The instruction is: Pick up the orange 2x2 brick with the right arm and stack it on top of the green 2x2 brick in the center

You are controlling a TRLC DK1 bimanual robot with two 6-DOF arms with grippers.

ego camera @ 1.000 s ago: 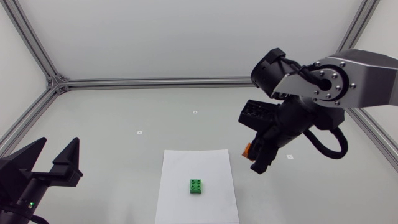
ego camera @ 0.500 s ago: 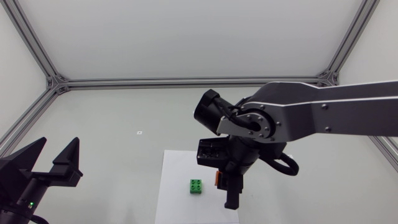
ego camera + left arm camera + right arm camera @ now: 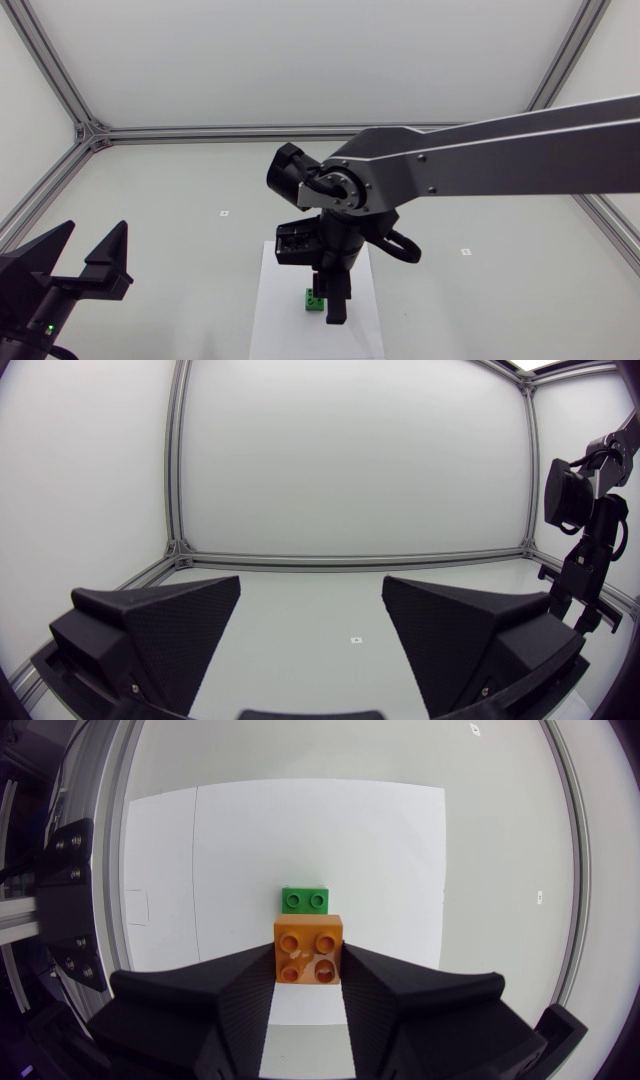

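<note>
Right hand [image 3: 331,305] first: from above, it hangs low over the white paper [image 3: 268,300], right beside the green brick [image 3: 312,298]. It hides the orange brick from up here. Off to the side, the left hand [image 3: 82,252] sits with its fingers wide apart, holding nothing.

From the left wrist, the left hand [image 3: 310,625] looks wide and empty.

From the right wrist, the right hand [image 3: 310,970] squeezes the orange brick [image 3: 310,949] from two sides. The green brick [image 3: 306,899] lies just ahead of it and lower down, not right under it.

If the hand goes straight down from here, I think the orange brick could land on the green brick's edge. Then the bumps would not fit, and the green brick might slide or tip.
</note>
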